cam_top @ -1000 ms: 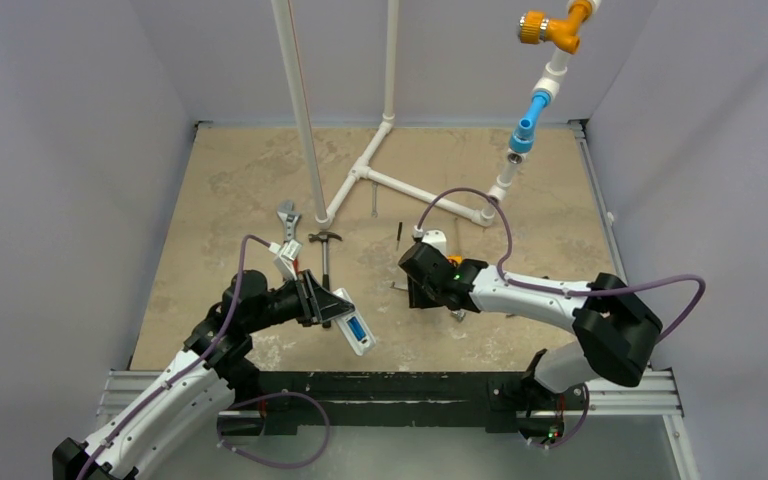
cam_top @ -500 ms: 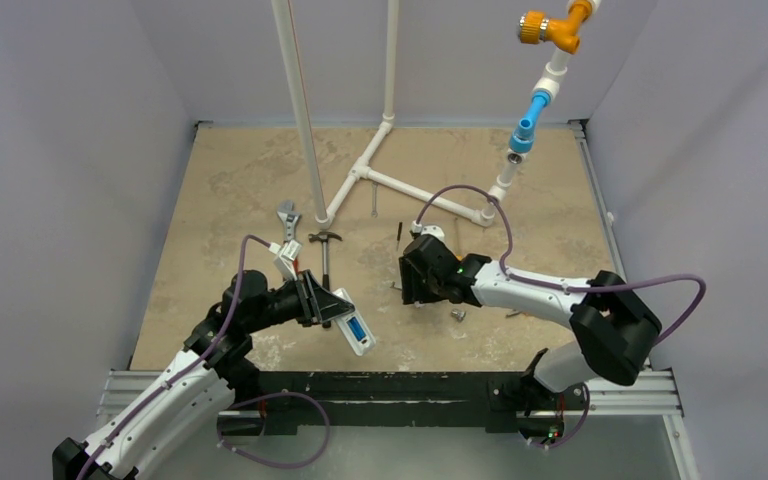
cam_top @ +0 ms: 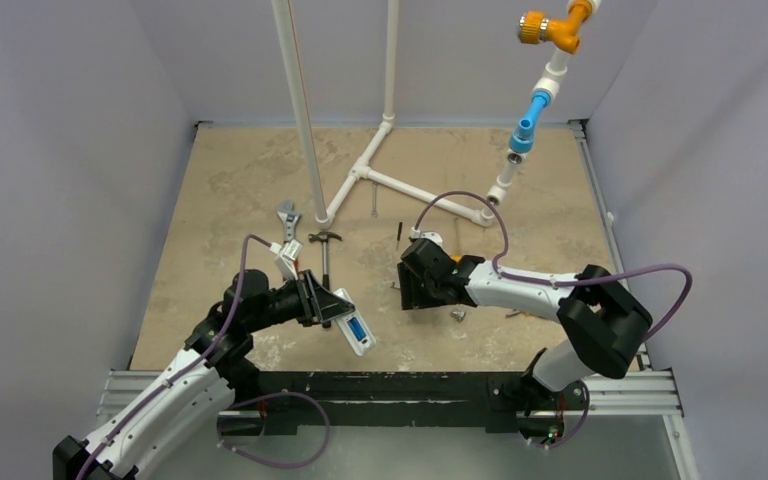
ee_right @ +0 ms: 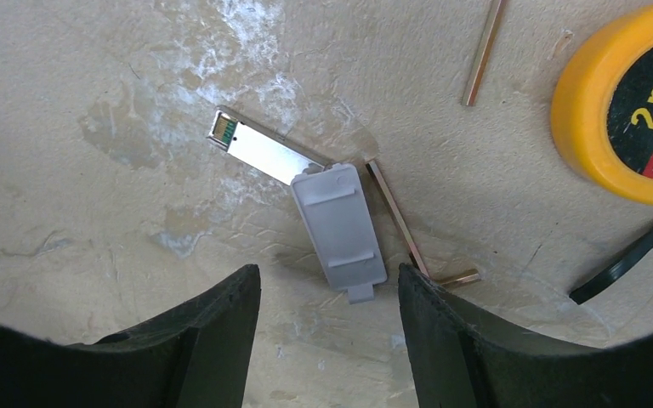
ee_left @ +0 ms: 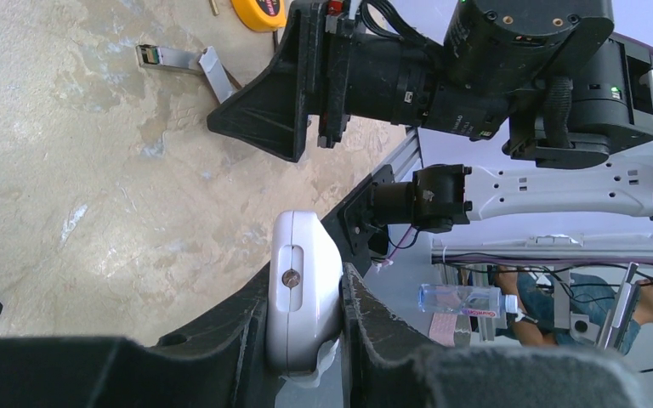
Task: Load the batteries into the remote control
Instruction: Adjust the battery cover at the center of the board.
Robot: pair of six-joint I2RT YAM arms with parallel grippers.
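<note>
The white remote control is clamped edge-on in my left gripper, held above the table near its front edge. Blue of the batteries shows in its open back in the top view. In the left wrist view only the remote's rounded end is visible between the fingers. My right gripper is open and low over the table. A small flat grey cover piece lies just beyond the gap between its fingertips, untouched.
Beside the cover lie a flat silver module, a brass hex key and a yellow tape measure. A hammer, a wrench and a white pipe frame sit further back. A stubby silver cylinder lies near the right arm.
My right gripper's jaws have opened wider, and the gripper has shifted slightly left over the table. The left arm and the remote have not moved.
</note>
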